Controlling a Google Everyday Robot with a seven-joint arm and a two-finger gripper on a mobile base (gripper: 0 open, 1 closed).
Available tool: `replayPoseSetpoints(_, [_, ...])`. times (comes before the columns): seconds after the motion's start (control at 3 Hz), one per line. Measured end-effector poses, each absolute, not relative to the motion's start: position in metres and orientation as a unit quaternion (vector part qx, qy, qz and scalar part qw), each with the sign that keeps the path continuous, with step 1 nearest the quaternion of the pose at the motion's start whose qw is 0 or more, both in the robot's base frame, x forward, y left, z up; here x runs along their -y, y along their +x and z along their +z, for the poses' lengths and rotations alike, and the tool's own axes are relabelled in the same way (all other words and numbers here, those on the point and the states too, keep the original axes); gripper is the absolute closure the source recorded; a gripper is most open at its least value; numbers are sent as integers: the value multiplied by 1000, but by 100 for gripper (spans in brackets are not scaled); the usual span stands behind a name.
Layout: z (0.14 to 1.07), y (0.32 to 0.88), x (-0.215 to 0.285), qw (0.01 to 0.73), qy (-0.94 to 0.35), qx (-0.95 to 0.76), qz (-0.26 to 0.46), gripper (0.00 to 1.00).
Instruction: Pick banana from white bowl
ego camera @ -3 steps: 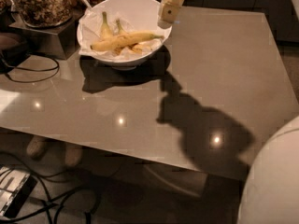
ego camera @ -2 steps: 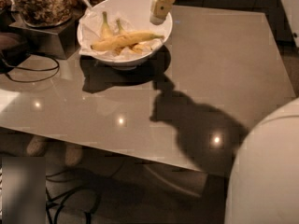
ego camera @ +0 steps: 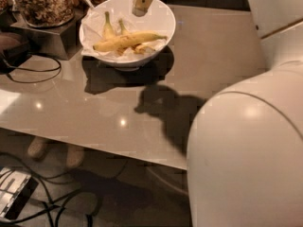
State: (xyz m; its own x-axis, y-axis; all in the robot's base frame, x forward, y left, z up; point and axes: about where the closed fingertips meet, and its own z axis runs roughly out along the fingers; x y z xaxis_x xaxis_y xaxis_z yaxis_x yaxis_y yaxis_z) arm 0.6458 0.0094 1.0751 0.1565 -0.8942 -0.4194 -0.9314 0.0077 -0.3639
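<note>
In the lower left corner of the frame, under the table edge, black cables lie on the floor. Above them, on the left part of the table, one dark cable makes a loop on the glossy grey-brown surface. In the upper left corner stands a glass jar filled with brown pieces, on a dark stand.

Just to the right of the stand, in the upper middle of the frame, the white bowl sits on the table. It is lined with white paper, which hangs over the left rim. The banana lies inside the bowl, almost horizontal across its front part, with its dark stem end pointing to the right. Behind it, two shorter bananas with greenish stems stand up against the left back of the bowl.

The gripper comes down from the top edge of the frame, a tan coloured piece. Its lower end hangs over the back part of the bowl, above the banana and apart from it; it holds nothing that I can see. Whether the gripper is open or closed, I cannot tell.

In the middle of the table falls a dark shadow. The right side of the frame is filled by the white rounded body of the robot.
</note>
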Motion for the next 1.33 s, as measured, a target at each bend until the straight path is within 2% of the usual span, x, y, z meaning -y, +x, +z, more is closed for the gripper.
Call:
replayPoseSetpoints(0.33, [1074, 659, -27, 296, -708, -640, 39, 8])
replayPoseSetpoints(0.67, [1078, 668, -34, 314, -702, -638, 35, 0])
replayPoseSetpoints(1.33, [1059, 689, -60, 321, -699, -635, 71, 0])
